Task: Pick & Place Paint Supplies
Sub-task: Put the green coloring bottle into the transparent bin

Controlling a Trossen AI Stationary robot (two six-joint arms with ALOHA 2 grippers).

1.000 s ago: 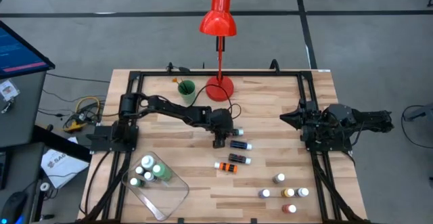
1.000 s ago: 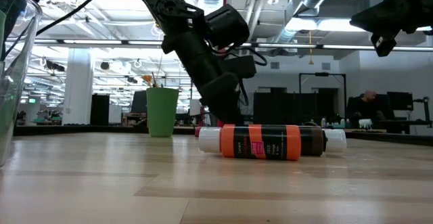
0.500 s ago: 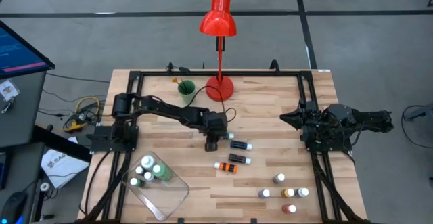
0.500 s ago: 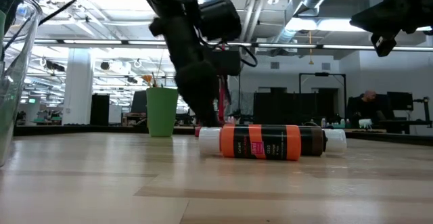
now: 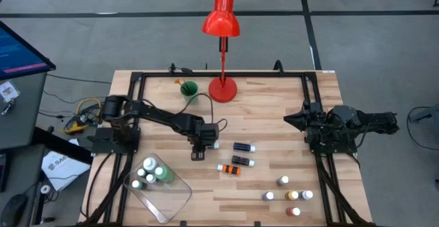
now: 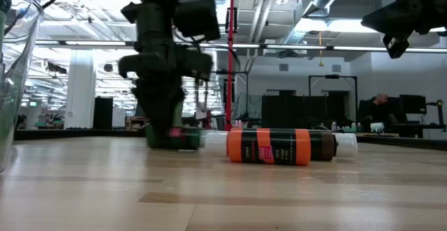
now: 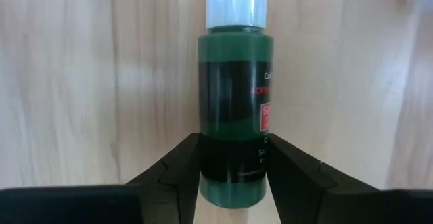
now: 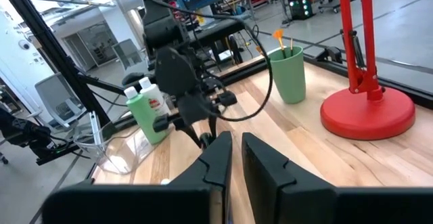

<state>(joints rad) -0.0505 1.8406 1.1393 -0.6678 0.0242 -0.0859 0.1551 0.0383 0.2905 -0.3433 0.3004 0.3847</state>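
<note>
Left gripper [image 5: 198, 149] now swinging away from bottle row toward clear tray [image 5: 175, 203], jaws clamping dark green paint bottle [image 7: 235, 109] low over table. Tightening grip, still short of tray wall. Right gripper [image 8: 233, 158] waiting, closed.

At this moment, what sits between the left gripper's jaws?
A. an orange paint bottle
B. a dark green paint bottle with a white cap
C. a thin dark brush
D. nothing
B: the left wrist view shows the left gripper with its jaws closed on either side of a dark green paint bottle, its white cap pointing away from the wrist; the orange paint bottle lies apart on the table.
</note>
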